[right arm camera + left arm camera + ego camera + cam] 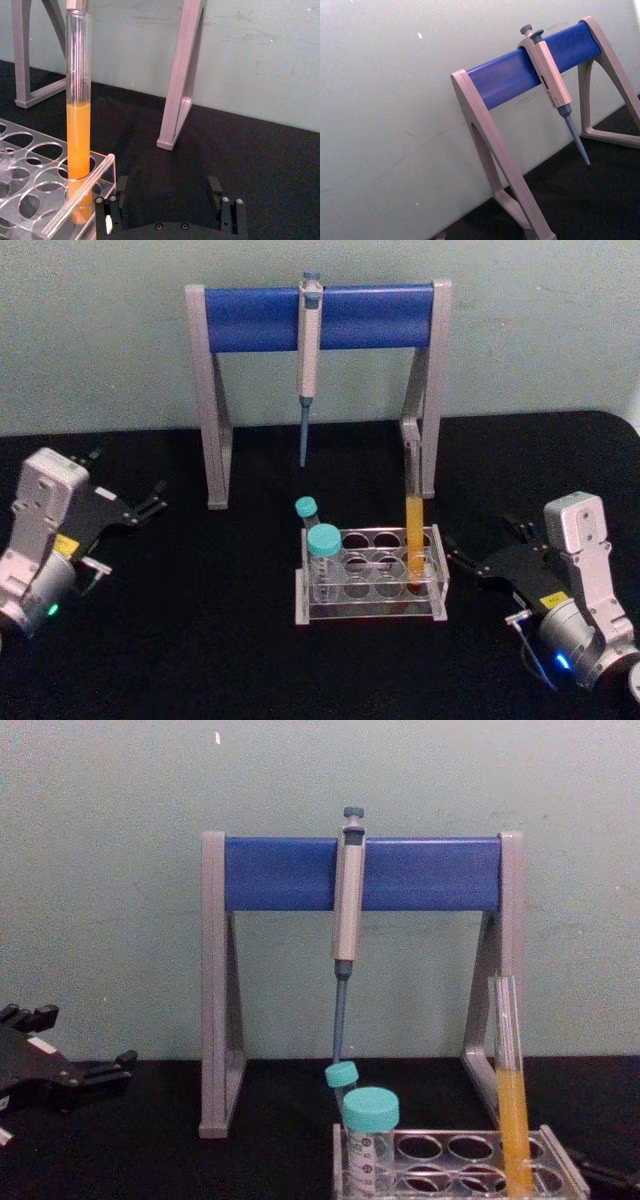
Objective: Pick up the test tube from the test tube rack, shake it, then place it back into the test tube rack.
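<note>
**Reaching for the tube falls to my right arm**

Standing upright in the rack, the test tube (414, 508) has its long axis straight up and down, orange liquid filling its lower half. It sits in a hole at the right end of the test tube rack (371, 576) — the end nearest my right gripper (463, 558).

That gripper rests low on the black table (200, 640) just to the right of the rack, fingers spread apart and holding nothing, pointed toward the tube. From the right wrist view the tube (79, 107) rises ahead and off to one side of the open fingers (215, 192), so I judge I'd need a short sideways shift and a lift to bracket the bare glass above the rack's top plate.

My left gripper (148, 506) lies well apart on the far left, parked and facing the grey-and-blue stand (320, 320) with its hanging pipette (308, 350); its fingers stand wide open.

Two teal-capped tubes (320, 550) occupy the rack's left end — away from my approach path.
</note>
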